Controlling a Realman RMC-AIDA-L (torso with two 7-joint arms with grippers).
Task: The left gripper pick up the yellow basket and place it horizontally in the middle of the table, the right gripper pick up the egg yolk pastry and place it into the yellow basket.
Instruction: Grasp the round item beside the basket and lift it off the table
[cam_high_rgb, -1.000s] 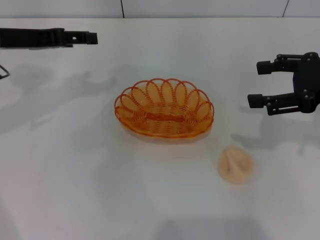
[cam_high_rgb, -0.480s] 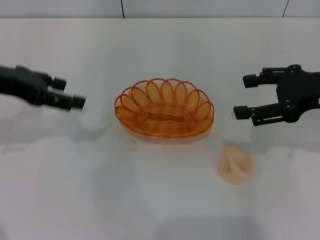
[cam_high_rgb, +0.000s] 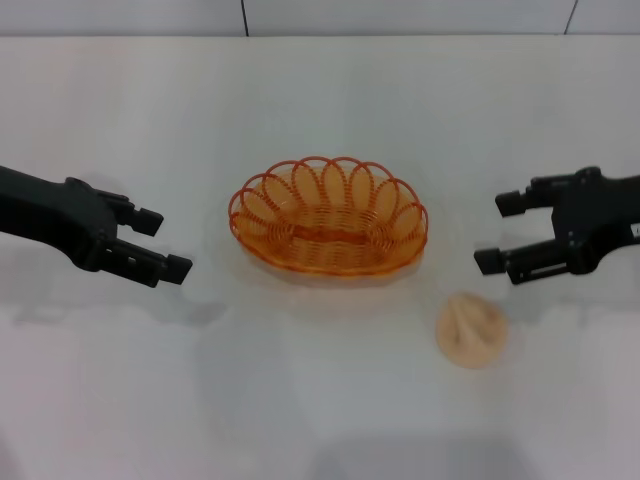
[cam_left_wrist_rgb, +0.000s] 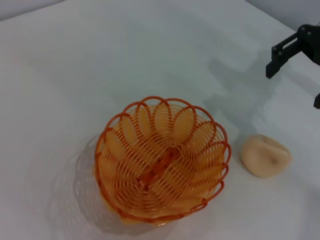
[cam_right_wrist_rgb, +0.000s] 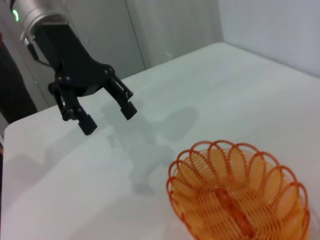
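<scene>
The yellow basket (cam_high_rgb: 328, 216) (cam_left_wrist_rgb: 162, 159) (cam_right_wrist_rgb: 239, 196) stands upright on the white table (cam_high_rgb: 300, 400), a little beyond its middle, and holds nothing. To its left my left gripper (cam_high_rgb: 162, 244) (cam_right_wrist_rgb: 108, 115) hovers open, about a hand's width from the rim. The egg yolk pastry (cam_high_rgb: 471, 330) (cam_left_wrist_rgb: 265, 155) lies on the table in front of the basket's right end. My right gripper (cam_high_rgb: 497, 233) (cam_left_wrist_rgb: 295, 75) hangs open to the right of the basket, just behind and above the pastry, touching neither.
The table's far edge meets a grey wall (cam_high_rgb: 300, 15). White tabletop stretches in front of the basket and the pastry.
My left gripper has swung from the far left corner down and toward the basket's left side. My right gripper has dropped nearer to the pastry. Basket and pastry have stayed put.
</scene>
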